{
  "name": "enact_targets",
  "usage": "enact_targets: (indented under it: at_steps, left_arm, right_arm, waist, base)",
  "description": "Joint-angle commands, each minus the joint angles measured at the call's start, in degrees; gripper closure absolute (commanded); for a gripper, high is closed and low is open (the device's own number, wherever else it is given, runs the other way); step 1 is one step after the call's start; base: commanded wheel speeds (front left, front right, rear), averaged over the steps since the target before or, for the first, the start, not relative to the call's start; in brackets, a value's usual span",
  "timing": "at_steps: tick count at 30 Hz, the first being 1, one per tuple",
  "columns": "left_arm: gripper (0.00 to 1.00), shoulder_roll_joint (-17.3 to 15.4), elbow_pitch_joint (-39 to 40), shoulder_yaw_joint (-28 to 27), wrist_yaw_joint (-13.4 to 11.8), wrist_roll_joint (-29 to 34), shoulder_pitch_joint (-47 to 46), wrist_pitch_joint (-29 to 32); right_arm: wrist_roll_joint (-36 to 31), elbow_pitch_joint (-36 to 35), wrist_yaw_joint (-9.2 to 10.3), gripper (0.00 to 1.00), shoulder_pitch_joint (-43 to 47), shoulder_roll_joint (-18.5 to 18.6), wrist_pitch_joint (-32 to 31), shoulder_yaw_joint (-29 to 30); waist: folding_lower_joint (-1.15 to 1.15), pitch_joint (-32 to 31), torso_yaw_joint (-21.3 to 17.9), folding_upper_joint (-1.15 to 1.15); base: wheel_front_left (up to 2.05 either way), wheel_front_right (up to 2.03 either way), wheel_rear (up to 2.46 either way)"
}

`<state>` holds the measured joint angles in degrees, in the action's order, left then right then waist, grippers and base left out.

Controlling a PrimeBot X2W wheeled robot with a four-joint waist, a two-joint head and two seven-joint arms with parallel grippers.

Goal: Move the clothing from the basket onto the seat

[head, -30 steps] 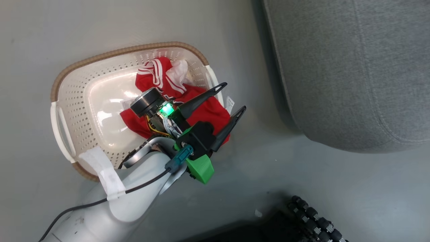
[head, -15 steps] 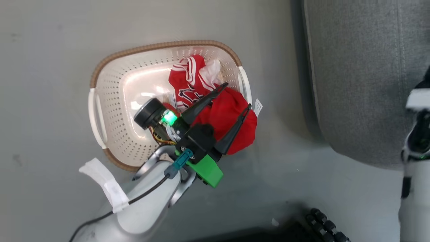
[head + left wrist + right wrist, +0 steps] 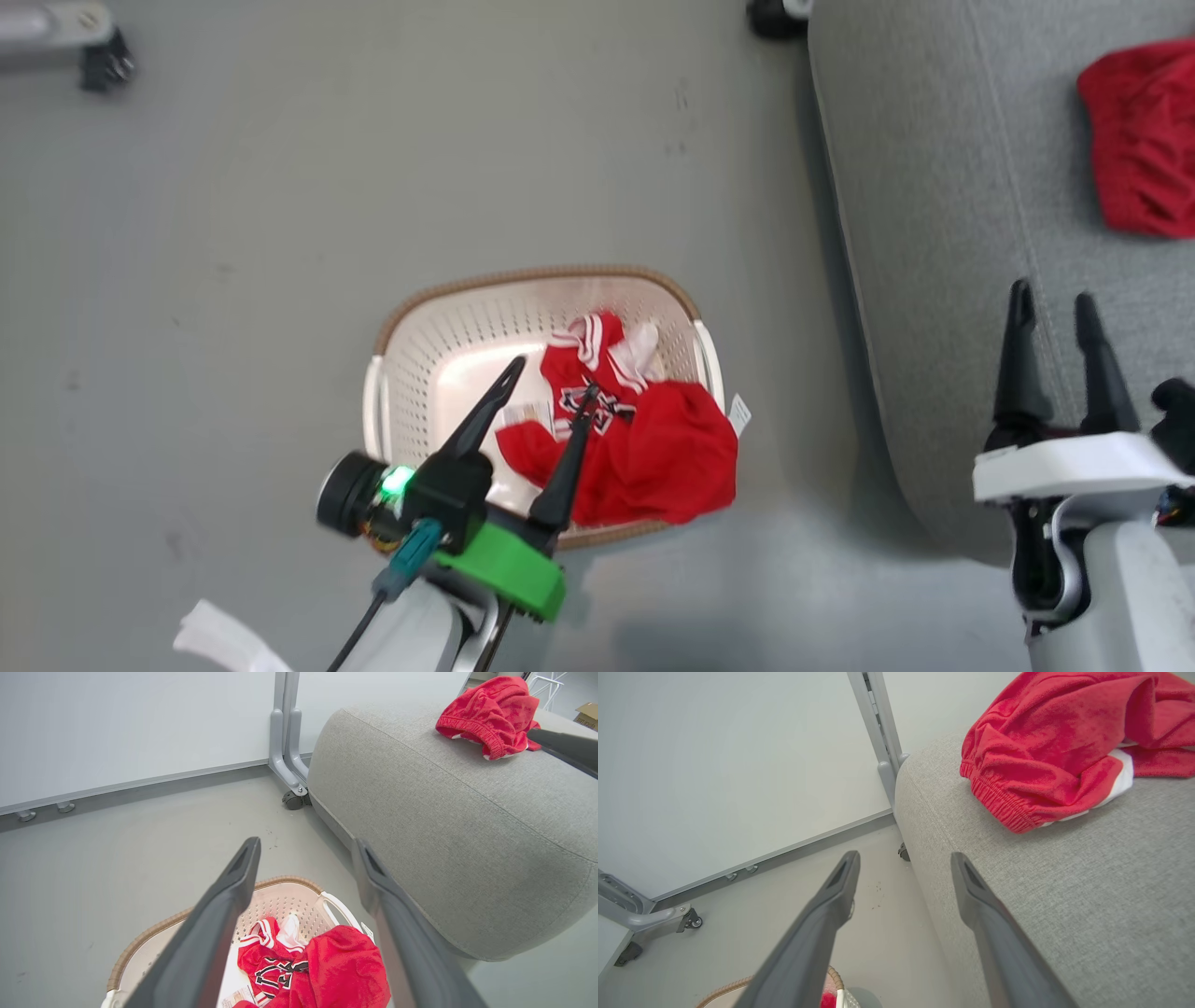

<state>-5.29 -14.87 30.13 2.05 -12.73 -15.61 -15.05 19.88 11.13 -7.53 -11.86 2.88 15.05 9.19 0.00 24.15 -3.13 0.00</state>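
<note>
Head view, contents by size.

1. Floor (image 3: 280, 233): plain grey, running under and around the left gripper.

2. Seat (image 3: 934, 233): grey woven cushion with rounded edge and stitched seam. It lies well to the right of the left gripper (image 3: 554, 376) and directly beneath the fingers of the right gripper (image 3: 1053, 292).

3. Partition post (image 3: 285, 742): grey upright on a castor, against a white panel. It stands far ahead of both grippers, at the seat's far corner.

4. Basket (image 3: 523, 277): cream perforated plastic with a brown woven rim and white side handles, standing on the floor. It sits below the left gripper and near the seat's edge without touching it.

5. Lettered garment (image 3: 663, 457): red with white stripe trim and black-and-white lettering, crumpled in the basket's right half. One fold hangs over the rim. It lies under the left gripper's right finger, as seen from above.

6. Second garment (image 3: 1144, 140): red, with a gathered elastic edge and a white stripe. It lies on the seat, ahead and to the right of the right gripper and well apart from it.

7. Left gripper: fingers spread, nothing between them, raised above the basket.

8. Right gripper: fingers apart, empty.

9. Label (image 3: 739, 413): small white tag on the basket's right side.
</note>
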Motion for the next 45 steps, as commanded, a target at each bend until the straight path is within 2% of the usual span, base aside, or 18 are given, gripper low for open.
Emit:
enact_targets:
  at_steps: [1, 7, 17, 25, 32, 45]
  left_arm:
    - [0.0, 0.14, 0.33, -1.44, -0.25, 0.75, 2.79, -0.18]
    - [0.0, 0.55, 1.65, -8.34, -1.36, 1.65, 11.25, -0.11]
    - [0.0, 0.84, 7.06, -19.64, -1.4, 3.99, 22.12, -0.12]
    - [0.0, 1.86, 13.87, -25.52, -0.58, 4.9, 30.78, -0.12]
    - [0.0, 2.24, 16.35, -26.88, 1.03, 7.63, 34.75, -0.12]
    - [0.0, 2.36, 15.18, -26.09, 2.09, 9.12, 33.58, -0.13]
  right_arm:
    - [-0.1, 0.08, 0.08, 0.0, 2.1, 0.29, 0.19, -0.56]
    - [-1.22, -1.57, 0.08, 0.0, 8.87, 0.13, 0.19, -6.3]
    - [-7.88, -5.79, 0.08, 0.0, 18.02, 1.14, 0.19, -17.03]
    - [-10.41, -10.24, 0.08, 0.0, 25.22, 0.56, 0.19, -15.39]
    - [-11.26, -10.47, 0.08, 0.0, 29.19, 0.14, 0.19, -15.62]
    - [-10.56, -9.4, 0.08, 0.0, 28.43, 0.08, 0.19, -16.58]
  waist:
    - [0.0, -13.26, 5.65, 0.0]
    - [0.0, -21.7, 7.93, 0.0]
    - [0.0, -27.81, 7.85, 0.0]
    - [0.0, -31.32, 6.26, 0.0]
    - [0.0, -32.35, 5.69, 0.0]
    - [0.0, -32.23, 5.4, 0.0]
  base:
    - [0.0, 0.0, 0.0]
    - [0.0, 0.0, 0.0]
    - [0.0, 0.0, 0.0]
    - [0.0, 0.0, 0.0]
    - [0.0, 0.0, 0.0]
    - [0.0, 0.0, 0.0]
